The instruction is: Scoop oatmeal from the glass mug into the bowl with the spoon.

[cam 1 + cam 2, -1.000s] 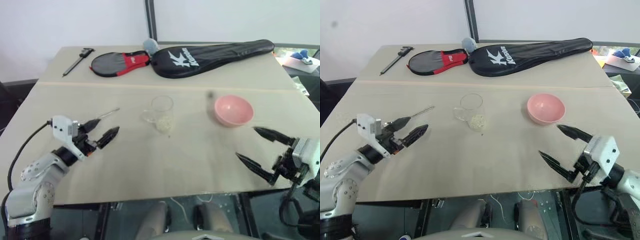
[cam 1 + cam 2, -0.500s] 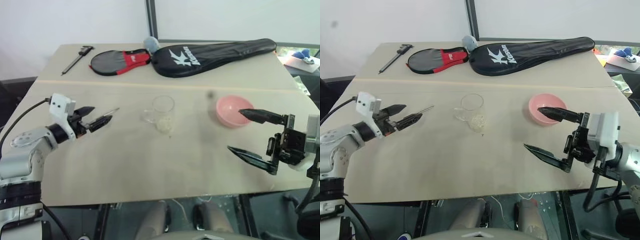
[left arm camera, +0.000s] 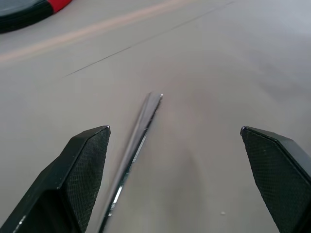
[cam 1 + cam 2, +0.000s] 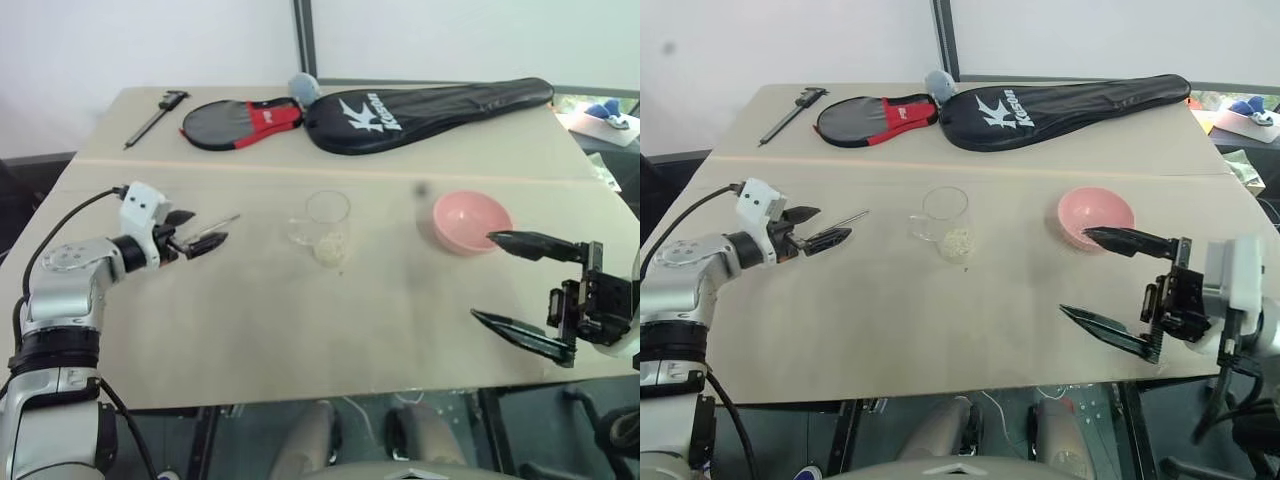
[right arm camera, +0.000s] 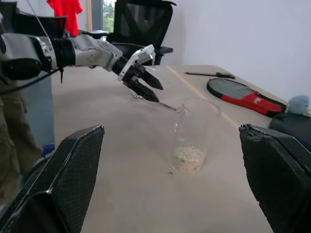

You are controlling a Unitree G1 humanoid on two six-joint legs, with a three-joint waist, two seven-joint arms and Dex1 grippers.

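Note:
The spoon [image 4: 226, 221] lies flat on the table at the left, its thin handle [image 3: 139, 129] running between the fingers of my open left gripper [image 4: 205, 230], which is not closed on it. Its rounded end is hidden under that gripper. The glass mug [image 4: 326, 225] stands mid-table with oatmeal [image 5: 187, 158] heaped in its bottom. To its right sits the pink bowl [image 4: 470, 220]. My right gripper [image 4: 483, 277] hangs wide open and holds nothing at the near right, pointing left, its upper finger close to the bowl's near rim.
A long black racket cover [image 4: 430, 105], a red and black pouch [image 4: 240, 123], a grey ball [image 4: 303, 90] and a black caliper [image 4: 155, 115] lie along the table's far side. The table's front edge [image 4: 330, 392] runs just below my right gripper. An office chair [image 5: 141, 22] stands beyond the table.
My left gripper has reached forward along the table so that its fingers now straddle the spoon's handle. The right gripper has turned to point left, near the bowl. Mug and bowl have not moved.

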